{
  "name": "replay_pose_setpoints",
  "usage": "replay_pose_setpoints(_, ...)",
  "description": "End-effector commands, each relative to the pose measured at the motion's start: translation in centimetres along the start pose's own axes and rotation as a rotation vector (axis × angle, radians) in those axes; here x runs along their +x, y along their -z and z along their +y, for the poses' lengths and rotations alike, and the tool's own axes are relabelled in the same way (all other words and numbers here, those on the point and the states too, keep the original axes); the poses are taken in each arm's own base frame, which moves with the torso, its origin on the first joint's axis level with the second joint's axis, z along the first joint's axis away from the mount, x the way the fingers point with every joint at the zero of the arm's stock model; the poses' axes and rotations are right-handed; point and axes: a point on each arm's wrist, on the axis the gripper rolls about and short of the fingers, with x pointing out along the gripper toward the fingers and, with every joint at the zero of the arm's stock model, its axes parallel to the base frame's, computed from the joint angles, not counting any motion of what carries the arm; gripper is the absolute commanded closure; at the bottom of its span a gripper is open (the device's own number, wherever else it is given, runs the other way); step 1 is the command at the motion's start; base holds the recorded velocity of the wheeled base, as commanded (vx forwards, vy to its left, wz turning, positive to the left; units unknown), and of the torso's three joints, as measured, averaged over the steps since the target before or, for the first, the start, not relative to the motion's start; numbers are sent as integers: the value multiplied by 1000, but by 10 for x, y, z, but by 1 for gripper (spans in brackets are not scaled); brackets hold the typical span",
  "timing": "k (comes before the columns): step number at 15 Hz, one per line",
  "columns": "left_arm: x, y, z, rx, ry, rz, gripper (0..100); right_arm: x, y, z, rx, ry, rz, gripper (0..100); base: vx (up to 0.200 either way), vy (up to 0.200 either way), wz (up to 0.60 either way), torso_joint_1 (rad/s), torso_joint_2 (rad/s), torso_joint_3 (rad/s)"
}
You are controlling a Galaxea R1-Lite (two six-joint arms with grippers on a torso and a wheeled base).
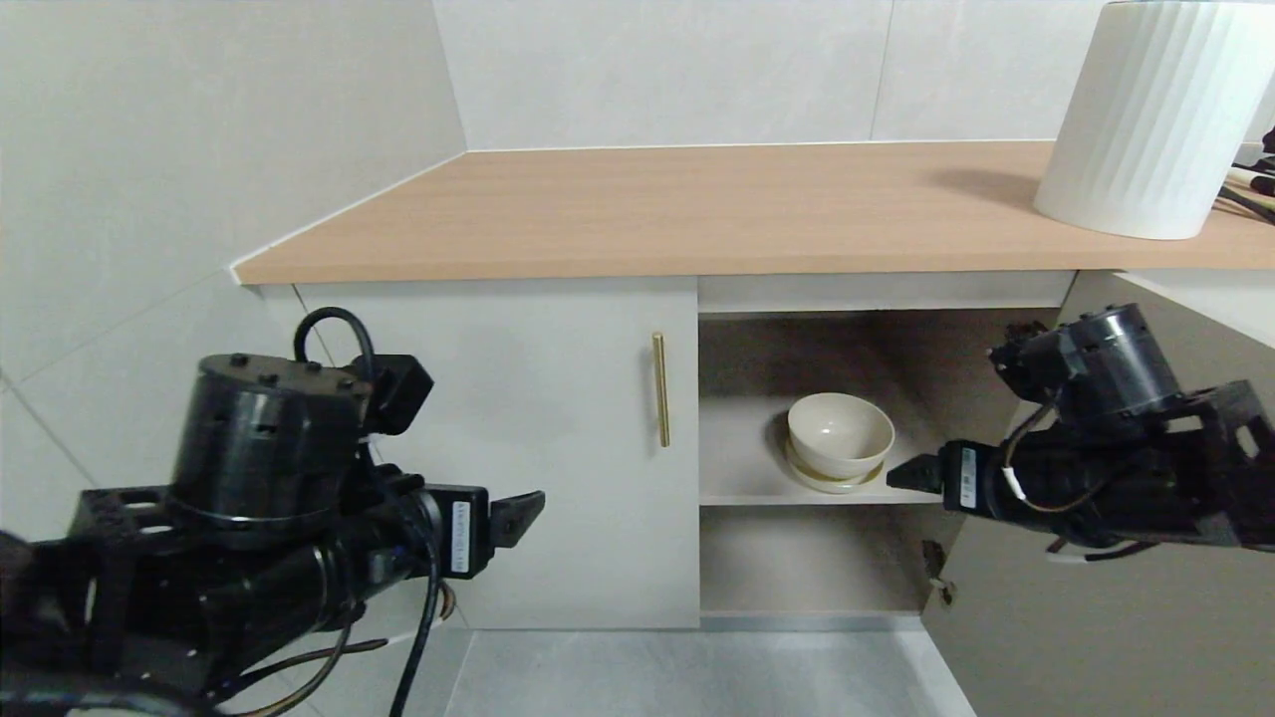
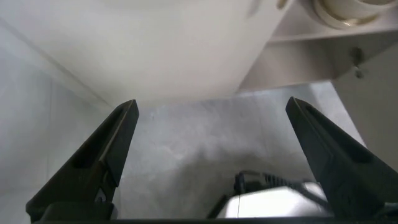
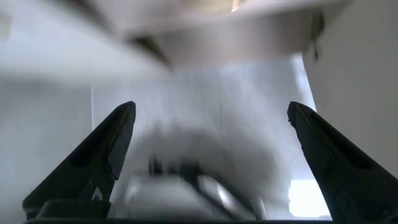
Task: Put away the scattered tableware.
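Note:
A cream bowl sits stacked on a shallow cream dish on the middle shelf of the open cabinet; its rim also shows in the left wrist view as the bowl. My right gripper hangs just right of the bowl at the shelf's front edge, fingers apart and empty, seen open as the right gripper. My left gripper hovers in front of the closed left door, well left of the bowl. It is open and empty above the floor, as the left gripper shows.
The closed left door carries a gold handle. The right door stands swung open beside my right arm. A tall white ribbed container stands on the wooden countertop at the right. The lower shelf is bare.

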Motion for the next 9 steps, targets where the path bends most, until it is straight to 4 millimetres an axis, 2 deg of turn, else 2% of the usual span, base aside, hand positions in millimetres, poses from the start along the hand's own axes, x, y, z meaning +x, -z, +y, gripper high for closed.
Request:
replay_pose_setpoints(1,-30,5,24,-46,-1,-53,0,-64,10,-9,-19,-56,-21,0,0,0,0,0,0,0)
replay_pose_setpoints(3,-40,2,28,-60,0,-91,0,-79,19,-17,-28,-60,28,0,0,0,0,0,0,0)
replay_pose_setpoints(5,-42,0,27,-60,4,-100,0,-92,26,-18,-57,-77,54,0,0,0,0,0,0,0)
replay_pose_setpoints(9,-39,1,27,-56,-9,-88,0,-94,34,-11,-103,-90,65,0,0,0,0,0,0,0)
